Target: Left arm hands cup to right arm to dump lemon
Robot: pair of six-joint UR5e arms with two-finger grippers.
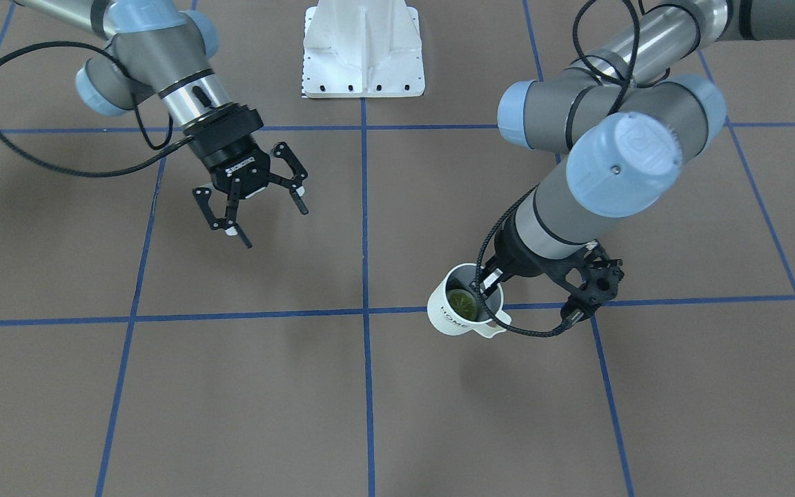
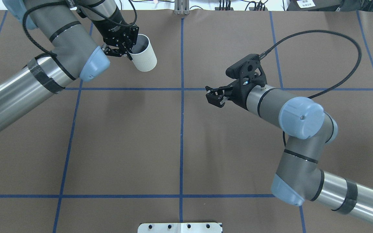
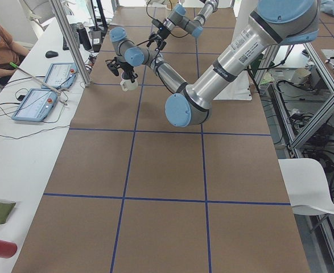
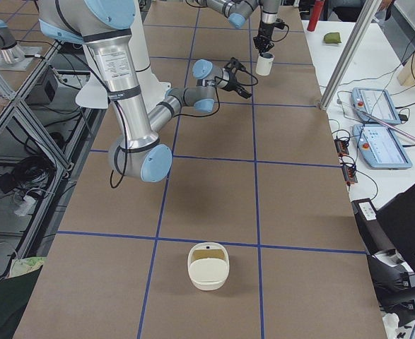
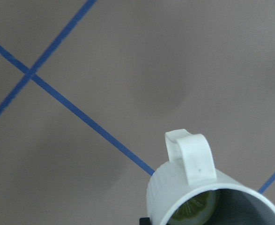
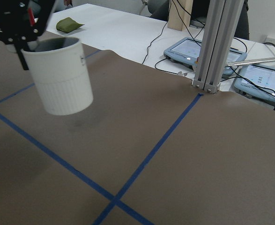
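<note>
The left pincer (image 1: 491,277) is clenched on the rim of the cup (image 1: 463,312), one finger reaching down inside the grey interior. It holds the cup above the counter (image 1: 232,386), mouth up, right of centre in the front-facing view and at the upper left of the overhead view. The lemon (image 1: 462,301) lies flat on the cup's bottom. The left wrist view shows it below the squared handle. The right pincer (image 1: 277,226) hangs released, fingers spread, at the upper left of the front-facing view, well apart from the cup. In the right side view a cream tub (image 4: 208,266) sits low in the middle; I cannot tell its contents.
</note>
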